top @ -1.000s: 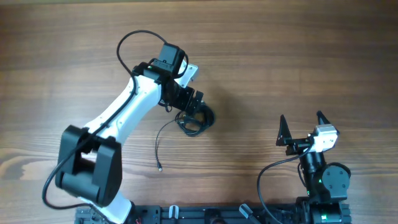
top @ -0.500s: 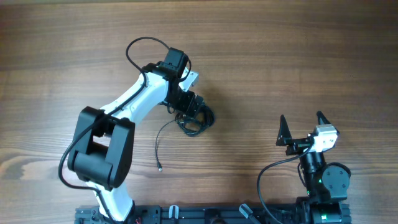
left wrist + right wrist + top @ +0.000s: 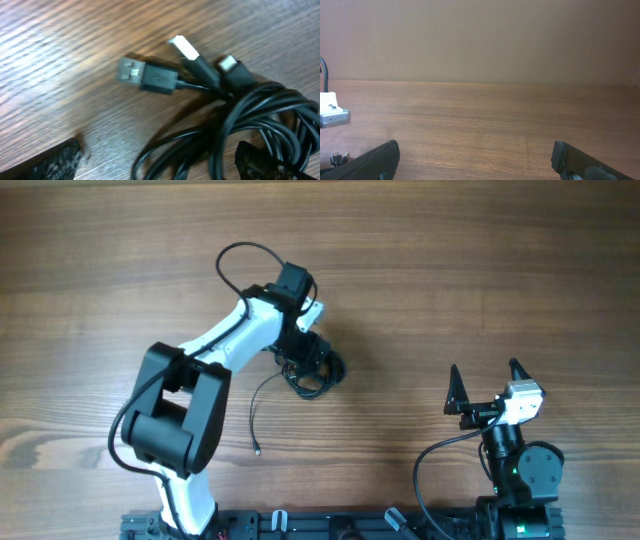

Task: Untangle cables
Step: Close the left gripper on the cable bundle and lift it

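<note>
Left gripper (image 3: 305, 358): jaws spread wide with nothing between them. It hangs low over the knot, one finger on each side in its wrist view (image 3: 157, 165), probably so that one squeeze can catch a strand.
Right gripper (image 3: 485, 380): also wide apart and empty. It sits back by its own base, well away from the wires, facing bare wood (image 3: 477, 162). My guess is that it is waiting to take a second hold.
Cables (image 3: 315, 375): a small dark bundle lying on the bench (image 3: 500, 260) near the middle, directly under the left gripper. The loops overlap closely (image 3: 250, 120).
Loose strand (image 3: 252, 415): one thin wire curves out of the bundle toward the front, and its tip lies apart from the rest.
Plug ends: three fan out of the knot side by side, namely a flat silver plug (image 3: 132, 70), a second silver plug (image 3: 182, 46) and a smaller plug (image 3: 227, 62).
Step in hand: lining up for a first pinch, I'd say. Nothing looks pulled apart yet.
Risk: closing on several loops at once would likely drag the whole bundle instead of loosening it.
</note>
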You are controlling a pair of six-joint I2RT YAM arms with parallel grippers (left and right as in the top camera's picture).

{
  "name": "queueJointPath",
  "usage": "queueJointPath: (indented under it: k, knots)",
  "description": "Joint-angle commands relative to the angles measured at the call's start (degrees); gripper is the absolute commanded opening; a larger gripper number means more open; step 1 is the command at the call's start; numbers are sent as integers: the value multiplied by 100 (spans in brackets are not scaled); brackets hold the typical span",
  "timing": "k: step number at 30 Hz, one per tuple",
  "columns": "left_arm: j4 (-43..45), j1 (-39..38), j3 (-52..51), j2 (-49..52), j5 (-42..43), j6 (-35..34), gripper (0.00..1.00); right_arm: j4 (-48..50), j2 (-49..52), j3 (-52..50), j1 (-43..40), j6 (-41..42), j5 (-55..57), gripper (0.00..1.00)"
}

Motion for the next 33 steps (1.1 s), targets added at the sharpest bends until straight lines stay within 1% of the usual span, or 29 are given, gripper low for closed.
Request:
queueJointPath:
  k: [1,3,5,6,7,8,10,12,13,14,15,22,26,30,33]
  knots:
    - [114,-284,-181,140,-496,63,100,11,-26,-7,33,-72,98,100]
    - [142,-374,-229,140,-560,57,100,9,-26,-7,33,-70,98,100]
    - [153,-385,-229,146,-601,-92,100,9,-26,-7,33,-70,101,100]
    - [162,-369,-229,146,-599,-131,99,9,-26,-7,33,-72,98,100]
    - [162,-356,-229,153,-599,-131,94,9,-26,-7,33,-72,98,100]
    - [164,-356,-229,164,-599,-131,87,9,-26,-7,33,-72,98,100]
    - [181,-358,-229,195,-599,-131,68,9,-26,-7,33,-72,98,100]
    - [210,-363,-229,214,-597,-129,53,9,-26,-7,33,-72,98,100]
    - [269,-365,-229,214,-595,-129,31,9,-26,-7,33,-70,98,100]
    - [304,-365,-229,214,-581,-129,14,9,-26,-7,33,-70,98,100]
    - [339,-365,-229,214,-570,-129,5,9,-26,-7,33,-72,98,100]
    - [372,-363,-227,197,-555,-129,4,9,-26,-7,33,-72,98,100]
    - [398,-363,-205,-92,-553,-181,4,9,-26,-7,33,-72,101,100]
    - [739,-356,-205,-726,-553,-238,4,9,-26,-7,33,-72,98,100]
    - [1270,-356,-205,-1172,-549,-238,4,9,-26,-7,33,-72,98,100]
